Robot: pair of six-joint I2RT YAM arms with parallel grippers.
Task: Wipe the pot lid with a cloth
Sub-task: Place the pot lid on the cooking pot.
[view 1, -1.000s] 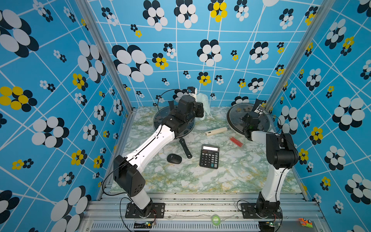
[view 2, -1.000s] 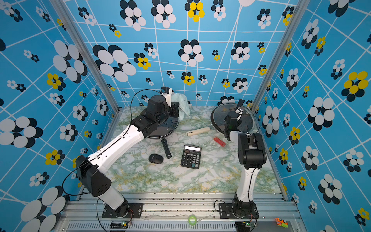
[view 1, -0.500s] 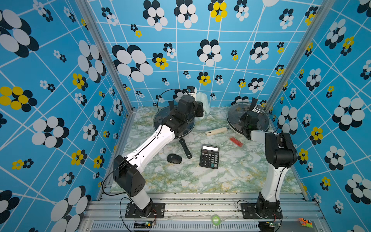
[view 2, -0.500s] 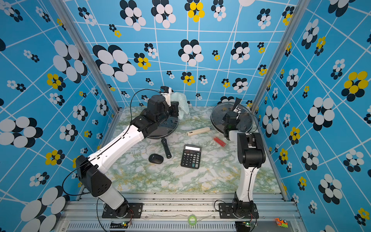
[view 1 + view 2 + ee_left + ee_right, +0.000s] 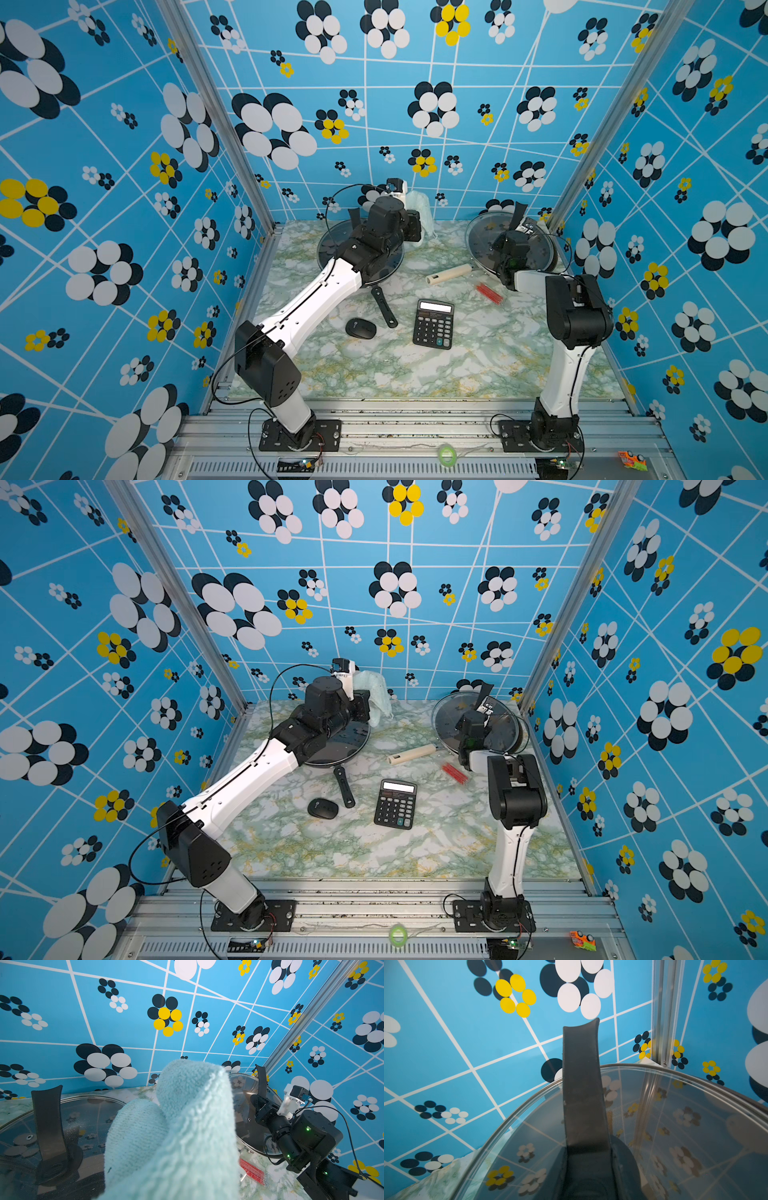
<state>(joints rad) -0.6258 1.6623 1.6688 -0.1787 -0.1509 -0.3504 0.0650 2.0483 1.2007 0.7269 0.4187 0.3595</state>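
Pot lid (image 5: 484,239): tilted at right of centre in both top views, grasped at its black handle by the right gripper (image 5: 514,235). Cloth (image 5: 376,690): upper centre, clenched in the left gripper (image 5: 365,706), well apart from the lid. Could twist or slip once pressed, given only 1 narrow handle as hold. Could also land on the 2nd lid (image 5: 93,1113), under the left arm. Left wrist view: cloth filling lower centre, fingers hidden; right wrist view: only handle and glass, no cloth.

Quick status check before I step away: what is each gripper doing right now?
Left gripper: shut on the cloth.
Right gripper: shut on the pot lid, by its black handle.
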